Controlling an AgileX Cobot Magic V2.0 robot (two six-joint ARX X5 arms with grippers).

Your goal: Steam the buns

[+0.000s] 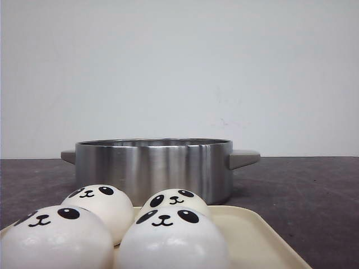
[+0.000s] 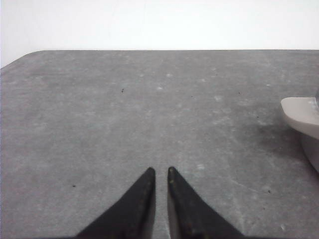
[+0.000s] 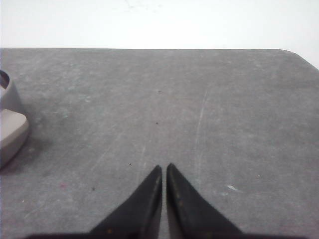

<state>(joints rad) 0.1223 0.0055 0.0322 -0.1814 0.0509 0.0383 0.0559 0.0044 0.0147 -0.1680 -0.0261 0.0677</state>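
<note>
Several glossy white buns with black panda faces sit close together on a cream tray (image 1: pixel 261 238) at the near edge of the front view; two stand in front (image 1: pixel 56 238) (image 1: pixel 171 241) and two behind (image 1: pixel 98 204) (image 1: pixel 175 200). Neither arm shows in the front view. My left gripper (image 2: pixel 160 171) hangs over bare grey table, its dark fingers almost together with nothing between them. Over bare table on the other side, my right gripper (image 3: pixel 164 167) is shut and empty too.
A wide steel pot (image 1: pixel 154 168) with two side handles stands just behind the tray, its inside hidden. One grey handle (image 2: pixel 301 114) shows in the left wrist view and the other handle (image 3: pixel 12 132) in the right wrist view. A white wall lies behind the dark table.
</note>
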